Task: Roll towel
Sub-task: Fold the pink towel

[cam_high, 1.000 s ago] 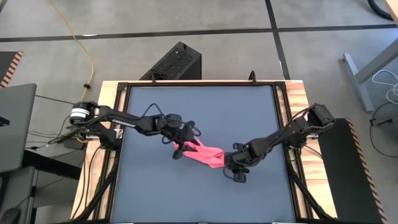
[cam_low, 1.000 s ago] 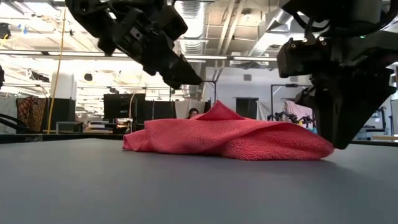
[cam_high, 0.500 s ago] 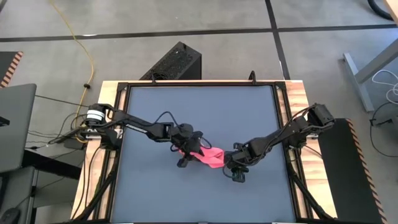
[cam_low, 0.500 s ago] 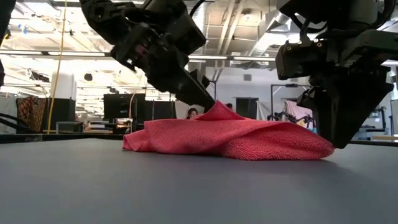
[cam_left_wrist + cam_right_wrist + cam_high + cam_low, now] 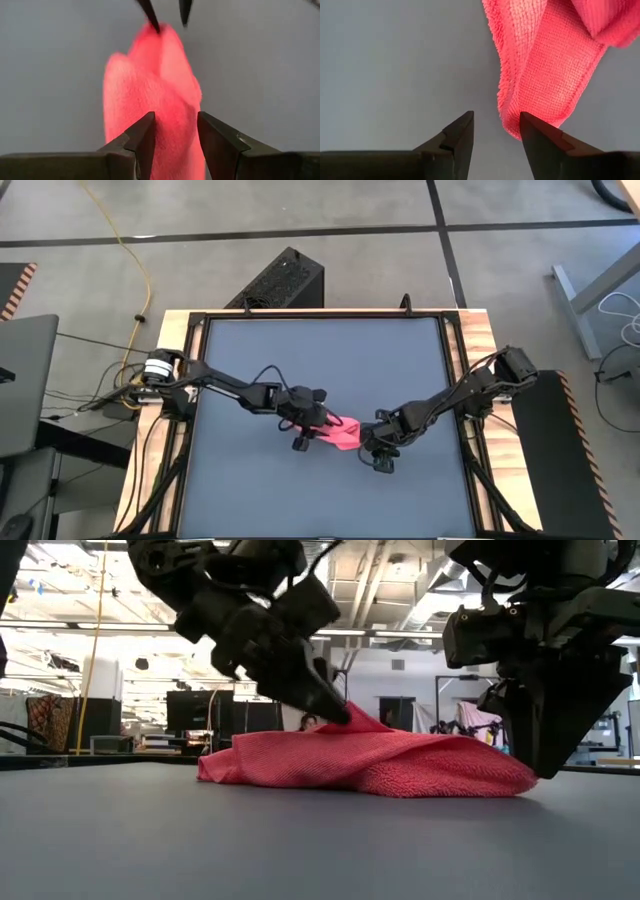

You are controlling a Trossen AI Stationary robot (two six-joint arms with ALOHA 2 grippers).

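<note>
The pink towel [image 5: 343, 436] lies bunched in a low heap on the dark grey table [image 5: 300, 350], with a raised fold [image 5: 352, 716] at its top. My left gripper [image 5: 308, 430] is open and low over the towel's left part, its fingers on either side of that fold [image 5: 172, 120]. My right gripper [image 5: 379, 456] is open at the towel's right end, tips down near the table. The towel's corner [image 5: 517, 131] lies beside one of its fingers. I cannot tell whether that finger touches the corner. My left gripper's open fingers [image 5: 145, 135] straddle the towel's raised fold [image 5: 175, 112], and the cloth fills the gap between them. They come slanting down from the table's left; one fingertip [image 5: 338, 710] meets the fold's peak. The towel rests on the table, slack.
Bare tabletop lies on all sides of the towel [image 5: 380, 762]. The table's wooden side rails [image 5: 478, 340] and black frame run along its edges. My right gripper's fingertips [image 5: 150, 15] show beyond the towel's far end in the left wrist view.
My left gripper has gone toward the table's right edge and down, from above the towel's left end onto its raised fold. The towel has kept its place and shape.
</note>
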